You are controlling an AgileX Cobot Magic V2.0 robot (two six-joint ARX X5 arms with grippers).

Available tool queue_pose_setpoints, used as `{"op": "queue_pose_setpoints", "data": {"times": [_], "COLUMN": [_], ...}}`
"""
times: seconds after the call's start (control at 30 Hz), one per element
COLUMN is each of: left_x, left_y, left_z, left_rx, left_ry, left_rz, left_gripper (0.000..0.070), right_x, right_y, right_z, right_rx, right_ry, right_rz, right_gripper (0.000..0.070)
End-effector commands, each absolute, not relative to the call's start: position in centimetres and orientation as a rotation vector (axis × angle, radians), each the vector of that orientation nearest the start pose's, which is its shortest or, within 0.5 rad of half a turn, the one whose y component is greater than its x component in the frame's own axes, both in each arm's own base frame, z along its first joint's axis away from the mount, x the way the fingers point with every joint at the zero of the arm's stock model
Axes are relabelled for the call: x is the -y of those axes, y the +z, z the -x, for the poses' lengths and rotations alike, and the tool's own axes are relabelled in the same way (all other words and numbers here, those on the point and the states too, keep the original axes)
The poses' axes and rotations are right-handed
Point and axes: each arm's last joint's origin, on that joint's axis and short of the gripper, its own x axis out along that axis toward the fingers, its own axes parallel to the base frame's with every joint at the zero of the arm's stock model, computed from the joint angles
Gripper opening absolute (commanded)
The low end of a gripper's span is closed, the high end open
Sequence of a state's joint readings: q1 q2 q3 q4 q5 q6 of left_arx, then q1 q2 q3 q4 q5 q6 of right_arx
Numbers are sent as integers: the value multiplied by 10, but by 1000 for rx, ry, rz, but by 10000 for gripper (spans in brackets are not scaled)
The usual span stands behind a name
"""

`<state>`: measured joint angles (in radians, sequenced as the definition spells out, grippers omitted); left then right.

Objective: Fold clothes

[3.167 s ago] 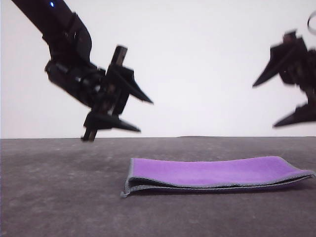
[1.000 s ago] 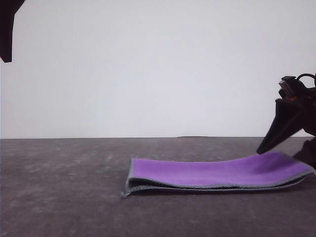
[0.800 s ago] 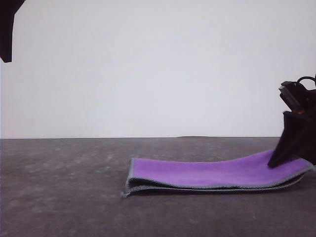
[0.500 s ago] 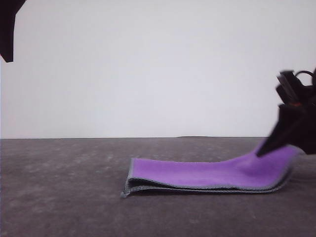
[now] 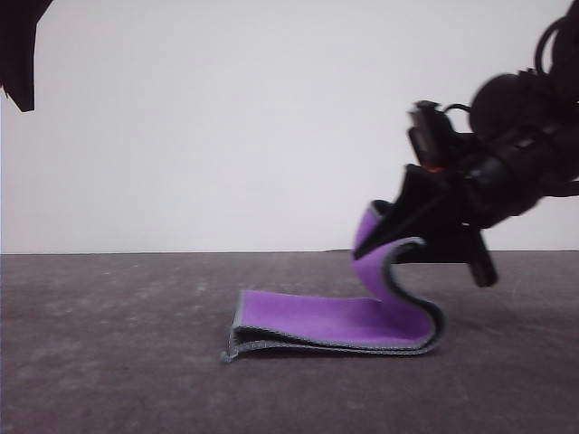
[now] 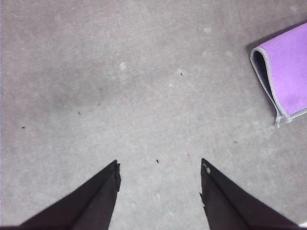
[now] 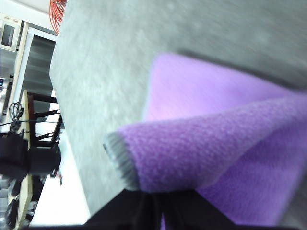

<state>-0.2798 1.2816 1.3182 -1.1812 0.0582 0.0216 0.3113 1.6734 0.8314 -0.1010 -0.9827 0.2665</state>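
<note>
Purple cloth (image 5: 330, 319) folded on grey table (image 5: 109, 362), its right end raised in an S-curl, pinched by right gripper (image 5: 391, 237) above the table; left gripper (image 6: 159, 173) spread, well left of cloth.

1. A robotics lab or test room, by the look of it: the work surface is a bare grey mottled table (image 5: 109, 362) set against a plain white wall (image 5: 226, 117).
2. Past the table's edge, the right wrist view shows shelving or equipment racks (image 7: 21, 52), dark stands and a bundle of orange cable (image 7: 56, 8).
</note>
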Motion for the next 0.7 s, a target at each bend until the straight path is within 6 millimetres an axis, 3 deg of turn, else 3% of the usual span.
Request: {"op": "queue_pose_setpoints", "data": {"times": [0.0,0.33,0.53,0.6,0.67], "left_x": [66,66,66,66,66], "left_y": [339,339,339,339,339], "left_z": [-219,-220,-220,-220,-220], "left_rx": [-1135,-1134,-1134,-1133,-1133], "left_ry": [-316,-316,-318,-319,-319], "left_rz": [-137,-137,-141,-141,-142], "left_gripper": [314,314,314,314,314], "right_x": [-124,-157,-163,-163,-163], "right_y": [154,152,153,153,153], "right_z": [-285,-282,-281,-281,-281], "right_rx": [-1145,-1125,-1105,-1105,-1105], "right_ry": [1044,1062,1063,1065,1065], "right_rz": [-575,-558,-550,-550,-550], "right_gripper": [3,3,10,52,152]}}
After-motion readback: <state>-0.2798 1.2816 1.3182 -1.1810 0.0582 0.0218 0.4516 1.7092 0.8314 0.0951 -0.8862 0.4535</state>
